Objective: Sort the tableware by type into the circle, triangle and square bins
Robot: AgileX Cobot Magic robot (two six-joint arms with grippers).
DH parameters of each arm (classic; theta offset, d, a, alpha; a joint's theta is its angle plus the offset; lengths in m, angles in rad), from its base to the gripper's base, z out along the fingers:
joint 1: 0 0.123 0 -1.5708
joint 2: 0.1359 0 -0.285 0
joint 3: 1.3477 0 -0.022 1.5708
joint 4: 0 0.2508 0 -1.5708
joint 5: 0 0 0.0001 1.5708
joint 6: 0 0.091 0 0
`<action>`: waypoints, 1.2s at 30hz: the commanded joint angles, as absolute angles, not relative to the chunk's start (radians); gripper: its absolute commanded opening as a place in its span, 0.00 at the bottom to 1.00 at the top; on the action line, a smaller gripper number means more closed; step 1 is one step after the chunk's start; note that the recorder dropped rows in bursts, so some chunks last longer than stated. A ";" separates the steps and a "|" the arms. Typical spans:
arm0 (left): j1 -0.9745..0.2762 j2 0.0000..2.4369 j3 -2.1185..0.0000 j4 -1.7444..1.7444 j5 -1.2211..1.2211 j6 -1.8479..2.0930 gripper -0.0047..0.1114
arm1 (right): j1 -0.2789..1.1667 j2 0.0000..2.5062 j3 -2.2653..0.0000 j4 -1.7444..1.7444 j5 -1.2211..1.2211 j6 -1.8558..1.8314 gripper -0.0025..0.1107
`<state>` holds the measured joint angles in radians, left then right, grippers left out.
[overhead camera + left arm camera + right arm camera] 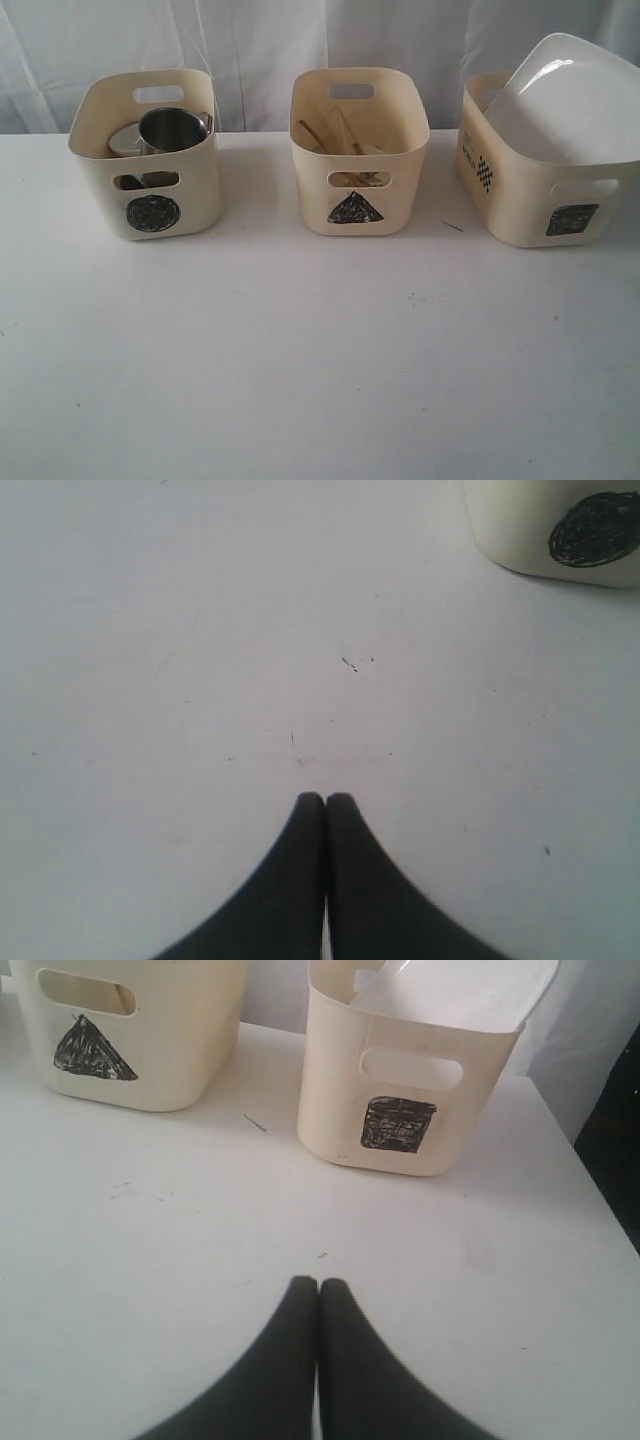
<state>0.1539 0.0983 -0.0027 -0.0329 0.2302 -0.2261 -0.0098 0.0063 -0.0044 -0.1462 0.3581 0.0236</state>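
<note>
Three cream tubs stand in a row at the back of the white table. The circle bin (150, 200) on the left holds a steel mug (172, 129) and other steel ware. The triangle bin (357, 190) in the middle holds wooden chopsticks (320, 133). The square bin (545, 195) on the right carries the large white plate (570, 100), leaning out over its rim. Neither gripper shows in the exterior view. My left gripper (325, 800) is shut and empty over bare table near the circle bin (560, 530). My right gripper (318, 1284) is shut and empty before the square bin (400, 1110) and triangle bin (130, 1040).
A white curtain (300, 40) hangs behind the tubs. The white table (320, 360) stretches bare in front of them, with a small dark speck (452, 226) between the middle and right tubs. The table's right edge (600, 1200) runs close to the square bin.
</note>
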 commanded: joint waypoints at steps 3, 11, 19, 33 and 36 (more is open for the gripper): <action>0.147 0.093 0.000 -0.037 0.231 -0.227 0.04 | -0.006 0.000 0.000 -0.162 0.359 0.025 0.02; 0.147 0.093 0.000 -0.037 0.231 -0.227 0.04 | -0.006 0.000 0.000 -0.147 0.359 0.029 0.02; 0.147 0.093 0.000 -0.037 0.231 -0.227 0.04 | -0.006 0.000 0.000 -0.147 0.357 0.029 0.02; 0.147 0.093 0.000 -0.037 0.231 -0.227 0.04 | -0.006 0.000 0.000 -0.147 0.357 0.029 0.02; 0.147 0.093 0.000 -0.037 0.231 -0.227 0.04 | -0.006 0.000 0.000 -0.147 0.357 0.029 0.02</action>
